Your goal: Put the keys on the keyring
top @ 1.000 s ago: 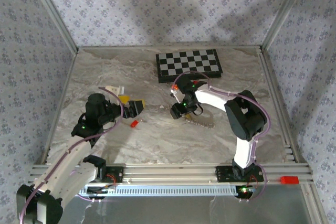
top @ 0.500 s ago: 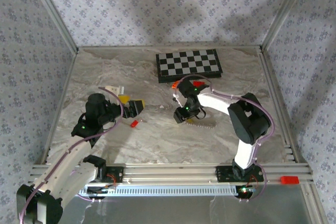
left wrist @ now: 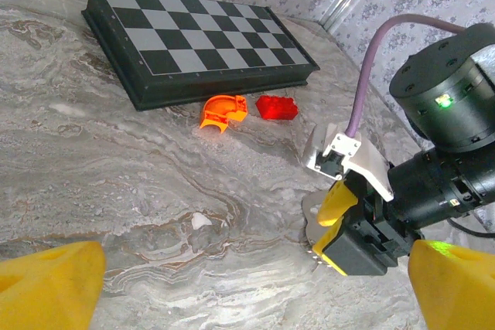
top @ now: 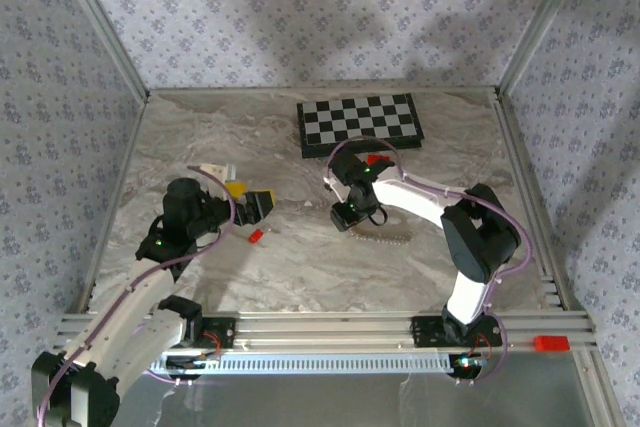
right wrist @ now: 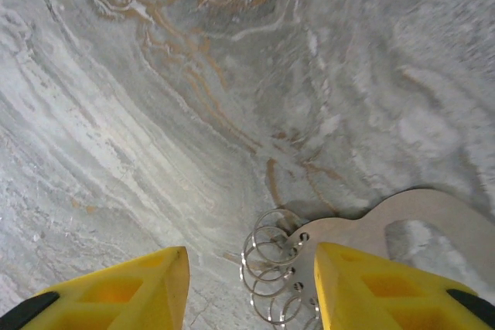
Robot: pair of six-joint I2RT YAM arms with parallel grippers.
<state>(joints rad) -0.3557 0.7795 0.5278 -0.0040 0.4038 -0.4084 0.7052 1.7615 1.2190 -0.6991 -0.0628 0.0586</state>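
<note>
The keys (top: 255, 235), one tiny red piece, lie on the marble just below my left gripper (top: 262, 207), which is open and empty; its yellow fingers (left wrist: 46, 287) frame the left wrist view. The keyring (right wrist: 272, 268) is a flat grey plate with a row of silvery wire rings along its edge. It lies flat on the table (top: 388, 238). My right gripper (right wrist: 249, 268) hangs low over its ring end, jaws apart, with the rings between the fingers and not clamped. From the left wrist, the right gripper (left wrist: 340, 226) covers most of the plate (left wrist: 311, 214).
A black-and-white chessboard (top: 360, 123) lies at the back. In front of it are a red block (left wrist: 277, 107) and an orange curved piece (left wrist: 223, 111). The yellow and white parts at the left gripper are its own finger and camera mount. Metal rails (top: 330, 332) edge the table.
My right gripper's jaws have narrowed around the rings, and the right arm's elbow has swung a little to the right. The left arm and the keys have not moved.
</note>
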